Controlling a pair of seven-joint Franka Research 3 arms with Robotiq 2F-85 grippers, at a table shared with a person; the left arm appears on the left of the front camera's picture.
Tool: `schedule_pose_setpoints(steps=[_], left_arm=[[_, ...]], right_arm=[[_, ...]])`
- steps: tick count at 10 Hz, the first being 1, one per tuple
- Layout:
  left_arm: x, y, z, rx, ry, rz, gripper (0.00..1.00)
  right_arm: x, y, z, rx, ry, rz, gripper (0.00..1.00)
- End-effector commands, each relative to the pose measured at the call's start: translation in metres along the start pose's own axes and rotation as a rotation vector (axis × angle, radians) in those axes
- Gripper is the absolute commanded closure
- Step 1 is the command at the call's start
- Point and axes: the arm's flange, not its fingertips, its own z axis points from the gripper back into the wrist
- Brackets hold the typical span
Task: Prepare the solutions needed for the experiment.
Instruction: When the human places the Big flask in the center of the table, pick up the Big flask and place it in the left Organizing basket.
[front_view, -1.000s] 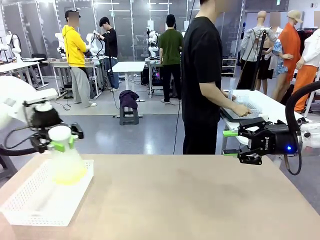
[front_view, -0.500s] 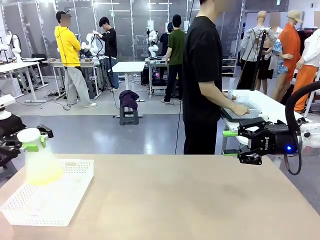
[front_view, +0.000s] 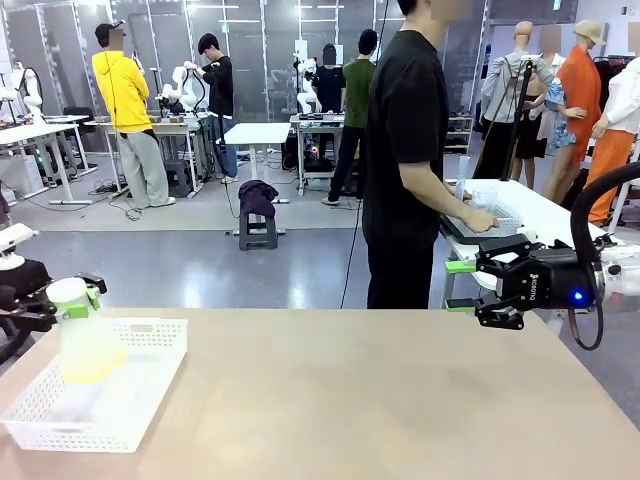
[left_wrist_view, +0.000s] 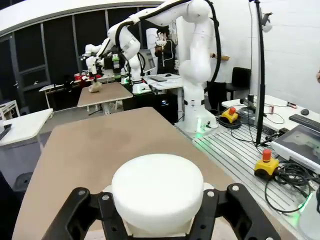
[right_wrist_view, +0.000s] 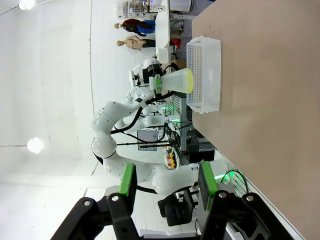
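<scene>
A frosted conical flask (front_view: 85, 345) with a white cap holds the solutions, a little pale yellow liquid (front_view: 88, 367) at its bottom. My left gripper (front_view: 68, 302) is shut on its neck at the far left, and the flask hangs upright over the left part of a white mesh basket (front_view: 140, 395). The left wrist view has the white cap (left_wrist_view: 157, 190) between my black fingers (left_wrist_view: 235, 210). My right gripper (front_view: 462, 288) hovers open and empty past the table's right far corner. In the right wrist view the green pads (right_wrist_view: 128, 181) stand apart, with the flask (right_wrist_view: 177, 80) and basket (right_wrist_view: 205, 75) far off.
The brown table (front_view: 380, 400) is bare right of the basket. A person in black (front_view: 405, 150) stands at the far side, one hand on a tray of clear containers (front_view: 495, 215) on a side table at the right.
My left gripper has carried the flask leftward and lower, from above the basket's middle to its left part. The right gripper has stayed still.
</scene>
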Motion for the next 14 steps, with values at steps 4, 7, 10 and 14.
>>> schedule_pose_setpoints(steps=[4,7,10,14], left_arm=[[-0.037,0.024,0.004,0.026,0.025,0.024,1.0],[-0.055,0.029,-0.001,0.018,0.047,0.034,1.0],[-0.071,0.031,-0.002,-0.024,0.049,0.037,1.0],[-0.086,0.034,-0.004,-0.042,0.043,0.06,0.64]], right_arm=[[0.001,0.001,-0.001,0.006,-0.008,0.002,0.37],[0.001,0.001,-0.001,0.006,-0.008,0.002,0.37],[0.001,0.001,-0.001,0.006,-0.008,0.002,0.37],[0.001,0.001,-0.001,0.006,-0.008,0.002,0.37]])
